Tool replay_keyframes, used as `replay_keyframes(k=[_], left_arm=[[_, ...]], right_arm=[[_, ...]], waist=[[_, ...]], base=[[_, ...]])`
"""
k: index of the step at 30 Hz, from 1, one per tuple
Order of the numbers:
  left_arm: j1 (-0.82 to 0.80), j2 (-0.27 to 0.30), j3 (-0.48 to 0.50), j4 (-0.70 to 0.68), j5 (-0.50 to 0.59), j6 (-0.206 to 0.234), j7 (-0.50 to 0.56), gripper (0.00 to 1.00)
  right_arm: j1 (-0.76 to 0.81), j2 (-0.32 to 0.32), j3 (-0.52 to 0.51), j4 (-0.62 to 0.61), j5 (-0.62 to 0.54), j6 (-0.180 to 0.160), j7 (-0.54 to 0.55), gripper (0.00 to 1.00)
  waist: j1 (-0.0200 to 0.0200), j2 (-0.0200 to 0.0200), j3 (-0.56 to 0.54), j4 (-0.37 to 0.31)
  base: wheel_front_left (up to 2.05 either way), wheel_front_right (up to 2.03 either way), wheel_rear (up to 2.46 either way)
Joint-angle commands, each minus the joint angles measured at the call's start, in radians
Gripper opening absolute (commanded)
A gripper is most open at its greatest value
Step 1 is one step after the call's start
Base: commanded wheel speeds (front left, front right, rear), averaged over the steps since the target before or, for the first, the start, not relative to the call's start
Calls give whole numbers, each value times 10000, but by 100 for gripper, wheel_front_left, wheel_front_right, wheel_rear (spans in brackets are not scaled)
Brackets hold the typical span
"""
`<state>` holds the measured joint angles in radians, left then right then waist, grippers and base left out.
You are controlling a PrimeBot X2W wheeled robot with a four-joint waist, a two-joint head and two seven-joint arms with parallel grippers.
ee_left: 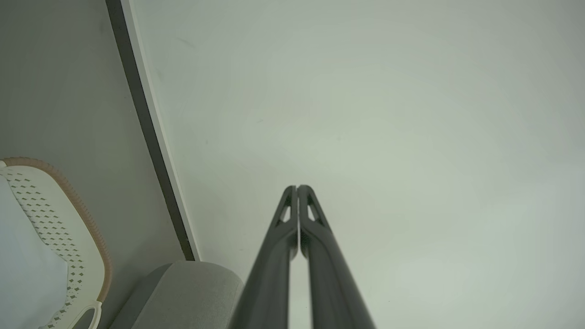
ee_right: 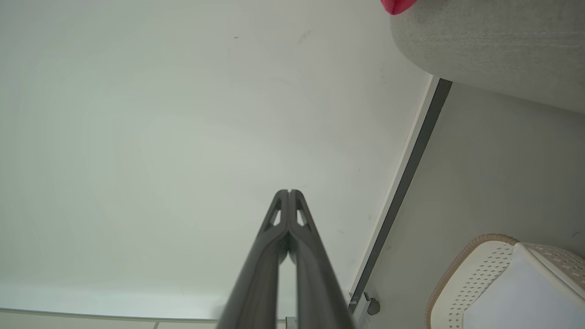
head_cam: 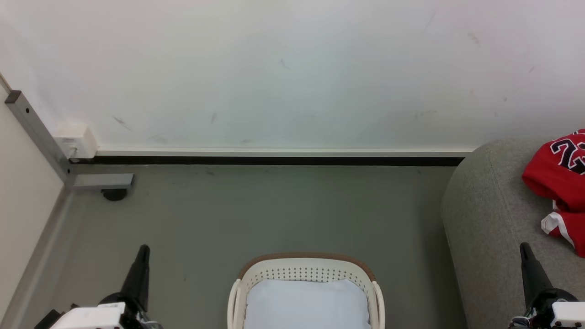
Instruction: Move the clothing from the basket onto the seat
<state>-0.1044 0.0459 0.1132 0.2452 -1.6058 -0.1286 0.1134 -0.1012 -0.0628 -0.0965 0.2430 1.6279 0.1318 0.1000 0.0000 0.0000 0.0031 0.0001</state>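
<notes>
The red clothing [head_cam: 558,183] lay on the grey seat [head_cam: 493,219] at the right edge of the frame and the basket [head_cam: 304,273] at bottom centre showed its pale liner [head_cam: 306,304], so the left gripper [head_cam: 143,250] and the right gripper [head_cam: 524,249] stood fully closed on nothing, probably because the work was finished

Head view angled down, wrist views facing wall [ee_left: 411,114] (basket [head_cam: 305,273] shared)

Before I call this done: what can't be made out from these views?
Clothing: head view's right edge cuts it off; one garment or two, cannot tell.
Basket: near part cut by head view's bottom edge; the pale liner hides anything beneath.
Seat: its left end shows, the rest is past the right edge.
</notes>
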Motion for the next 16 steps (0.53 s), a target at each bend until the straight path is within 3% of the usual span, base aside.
replay_keyframes(k=[1,16], left_arm=[[-88,80,29,9,-128,-39,49,0],[-87,78,28,8,-129,-39,47,0]], right_arm=[[-108,7,-31,21,-14,-21,35,0],[-112,29,-64,25,-49,-21,44,0]], waist=[[0,0,0,-1],[0,0,0,-1]], base=[[0,0,0],[0,0,0]])
